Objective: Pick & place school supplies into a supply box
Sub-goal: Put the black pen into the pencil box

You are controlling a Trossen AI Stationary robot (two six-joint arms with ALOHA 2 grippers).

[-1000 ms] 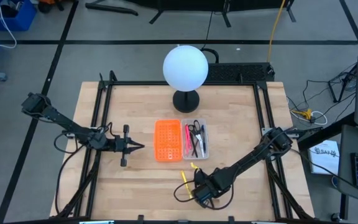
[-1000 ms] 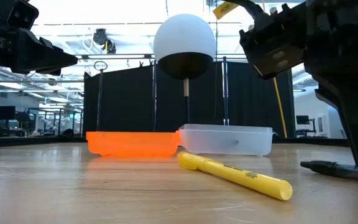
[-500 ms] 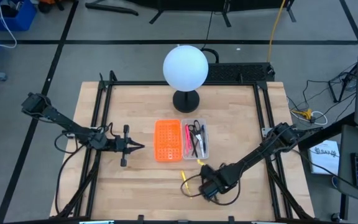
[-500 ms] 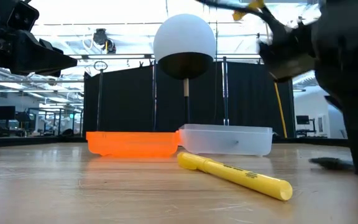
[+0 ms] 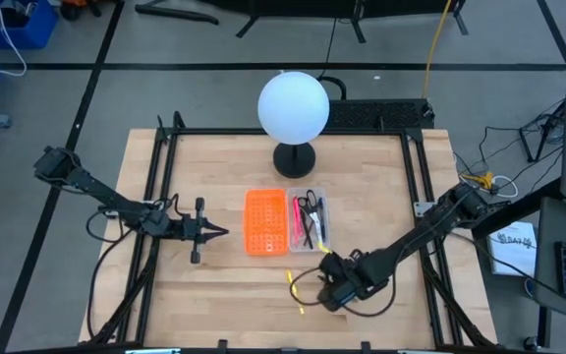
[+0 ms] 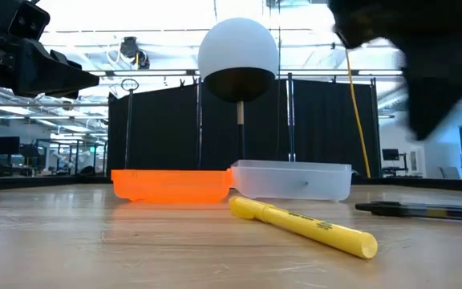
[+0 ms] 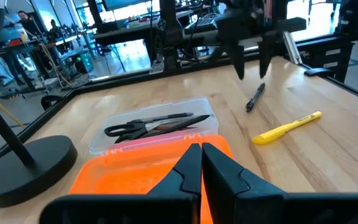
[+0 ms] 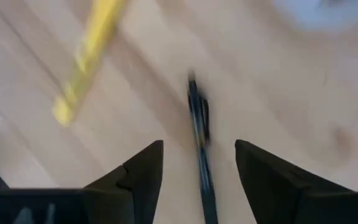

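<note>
Pale wooden surface [image 5: 214, 285], half-packed box, right tool lined up over a loose pen.

Near the middle of the surface, the small clear plastic supply box [image 5: 310, 222] lies just beside an orange perforated rectangular tray [image 5: 265, 222], and already holds dark-handled scissors [image 7: 143, 127] and thin pens, so what is loose lies nearer the front edge. The right tool [image 8: 198, 163] hangs above the slim black pen [image 8: 199, 132] with its dark fingers spread and the pen running between them, not yet touched; that straddling suits closing across the barrel. A yellow plastic highlighter [image 6: 305, 225] lies on the wood just beside the pen, apart from it, likely a later pick. The left tool [image 7: 201, 163] waits to the left of the orange tray, fingers pressed together on nothing, well clear of the right arm's working space.
</note>
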